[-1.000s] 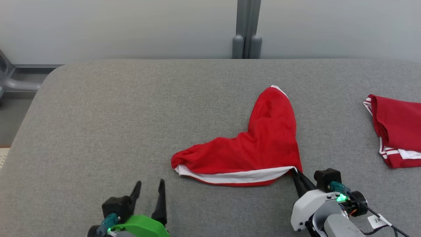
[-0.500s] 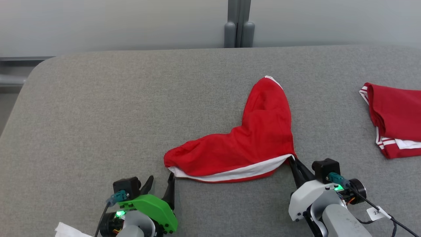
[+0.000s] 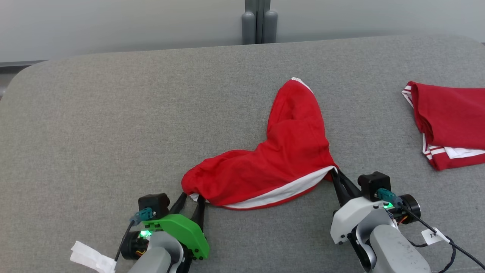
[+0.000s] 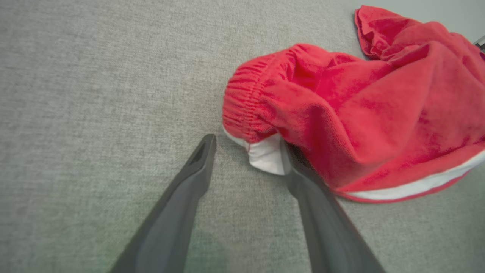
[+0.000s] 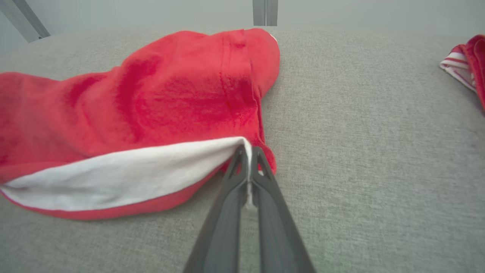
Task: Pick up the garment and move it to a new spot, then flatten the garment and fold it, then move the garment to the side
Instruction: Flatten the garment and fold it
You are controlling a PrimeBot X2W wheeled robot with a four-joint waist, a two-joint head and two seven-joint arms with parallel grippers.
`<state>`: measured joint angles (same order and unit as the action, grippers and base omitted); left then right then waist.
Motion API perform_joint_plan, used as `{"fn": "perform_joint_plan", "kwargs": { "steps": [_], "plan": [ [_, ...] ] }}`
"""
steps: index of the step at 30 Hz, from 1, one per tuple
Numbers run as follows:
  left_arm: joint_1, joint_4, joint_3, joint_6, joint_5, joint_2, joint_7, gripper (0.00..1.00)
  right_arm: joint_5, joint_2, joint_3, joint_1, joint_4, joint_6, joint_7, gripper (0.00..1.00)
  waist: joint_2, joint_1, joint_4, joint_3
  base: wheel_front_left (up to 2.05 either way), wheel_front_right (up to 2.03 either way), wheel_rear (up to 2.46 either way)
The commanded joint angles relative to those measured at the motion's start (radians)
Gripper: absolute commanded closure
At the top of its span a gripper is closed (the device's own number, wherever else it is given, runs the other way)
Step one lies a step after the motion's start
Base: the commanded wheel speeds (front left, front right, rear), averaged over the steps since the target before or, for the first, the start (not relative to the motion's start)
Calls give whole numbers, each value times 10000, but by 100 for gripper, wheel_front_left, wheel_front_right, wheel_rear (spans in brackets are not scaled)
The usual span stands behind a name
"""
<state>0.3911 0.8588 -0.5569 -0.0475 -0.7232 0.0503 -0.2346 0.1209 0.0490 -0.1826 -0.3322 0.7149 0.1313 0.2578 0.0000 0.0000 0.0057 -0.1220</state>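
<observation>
The left gripper [image 3: 192,197], jaws apart, now straddles the white corner at the left end of the red garment [image 3: 288,151]; a second ago it stood short of the cloth. The right gripper [image 3: 333,172] stays clamped on the white hem's right corner. The garment lies bent near the front of the grey table [image 3: 113,113], with a striped folded garment [image 3: 447,113] well apart at the right.

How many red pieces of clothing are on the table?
2. One red garment lies crumpled in the middle of the table. The other garment lies at its right side, cut off by the picture's edge; more may lie beyond.
</observation>
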Motion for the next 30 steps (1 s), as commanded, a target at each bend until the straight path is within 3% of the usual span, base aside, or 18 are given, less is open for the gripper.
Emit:
{"fn": "perform_joint_plan", "kwargs": {
  "steps": [1, 2, 3, 10, 18, 24, 30],
  "plan": [
    [150, 55, -72, -23, -24, 14, -87, 73, 25, 29, 28, -100, -36, -12, 41, 100, 0, 0, -1, 2, 0, 0, 0],
    [193, 63, -122, 14, 4, 15, -152, 95, 30, 28, 44, -102, -35, -12, 45, 100, 0, 0, 2, 10, 0, 0, 0],
    [219, 80, -161, 34, 30, 15, -204, 100, 35, 29, 52, -99, -32, -12, 49, 100, 0, 0, 4, 19, 0, 0, 0],
    [218, -126, -47, 123, 368, 69, -328, 100, -9, 31, 251, 0, -176, -12, 76, 100, 0, 0, 57, 182, 0, 0, 0],
    [-282, -2047, 710, 342, 1411, 749, -308, 100, -188, 34, 620, 181, -1128, -12, 77, 100, 0, 0, 75, 946, 0, 0, 0],
    [-660, -4452, 1310, 715, 2040, 1341, -305, 100, -642, 120, 1078, 482, -2882, -16, 72, 100, 0, 0, -23, 1668, 0, 0, 0],
    [-973, -7273, 1618, 1178, 2233, 1993, -3, 100, -1058, 246, 1072, 1044, -5724, -16, -501, 100, 0, 0, -249, 2179, 0, 0, 0]
  ]
}}
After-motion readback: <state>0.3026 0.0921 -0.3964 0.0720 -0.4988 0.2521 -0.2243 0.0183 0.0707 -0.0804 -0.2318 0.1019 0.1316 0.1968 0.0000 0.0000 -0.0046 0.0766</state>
